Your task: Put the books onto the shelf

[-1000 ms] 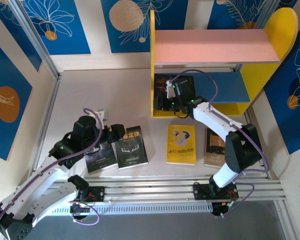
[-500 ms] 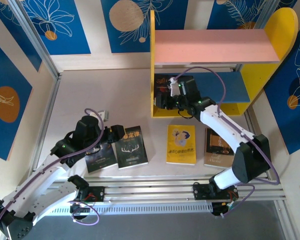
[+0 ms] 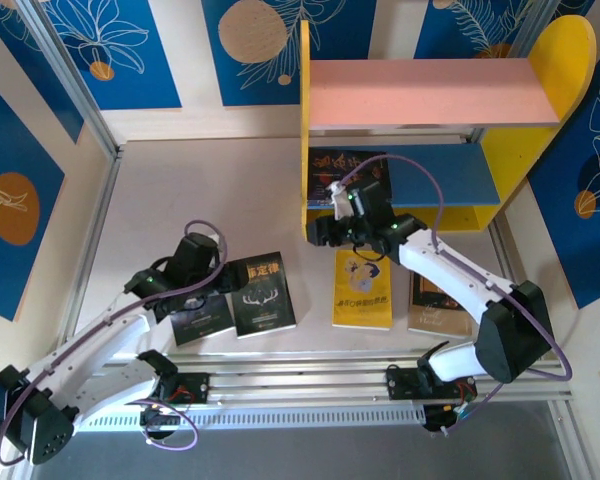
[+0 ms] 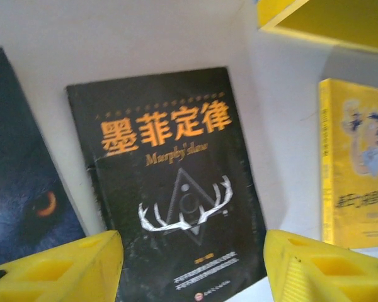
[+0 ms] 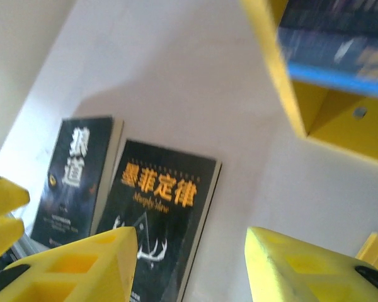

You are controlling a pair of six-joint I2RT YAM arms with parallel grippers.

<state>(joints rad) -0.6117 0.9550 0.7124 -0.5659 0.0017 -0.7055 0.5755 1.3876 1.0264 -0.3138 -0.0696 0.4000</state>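
The shelf [image 3: 430, 92] stands at the back right, and one dark book [image 3: 335, 168] lies on its blue lower board [image 3: 442, 172]. My right gripper [image 3: 323, 230] hangs open and empty just in front of the shelf's left yellow panel. On the table lie a black book with white antlers [image 3: 263, 294], a dark wolf-cover book [image 3: 202, 320], a yellow book [image 3: 363, 292] and a brown book [image 3: 432, 298], partly under my right arm. My left gripper [image 4: 192, 270] is open over the near end of the antler book [image 4: 176, 182], with nothing between its fingers [image 4: 63, 267].
White walls with blue panels close in the table on the left, back and right. An aluminium rail [image 3: 360, 380] runs along the near edge. The shelf's yellow side panel [image 5: 271, 69] is close to my right gripper [image 5: 189, 264].
My right gripper has backed out of the shelf toward the near side, leaving the dark book on the blue board. My left arm has moved down, toward the antler book.
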